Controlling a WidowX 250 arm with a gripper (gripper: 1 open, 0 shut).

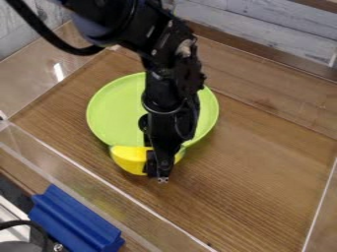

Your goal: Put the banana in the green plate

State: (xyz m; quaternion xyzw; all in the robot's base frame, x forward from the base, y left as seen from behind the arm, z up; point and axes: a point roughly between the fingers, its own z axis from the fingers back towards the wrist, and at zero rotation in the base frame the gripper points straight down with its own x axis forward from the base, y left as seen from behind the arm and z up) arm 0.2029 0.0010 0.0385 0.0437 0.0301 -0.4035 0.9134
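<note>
End effector: although its black, many-jointed fingers (161, 165) hide the contact, they look closed around the banana's middle.
Smooth yellow curved banana (129, 158): beside the plate's near rim; likely light, firm, slippery; mid-curve hold suits.
Round lime-green plastic plate (116, 110): shallow rim, wants slight lift.
Clear side wall (93, 183): close; move inward.

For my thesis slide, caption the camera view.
Black gripper closed on the yellow banana beside the green plate.
</note>
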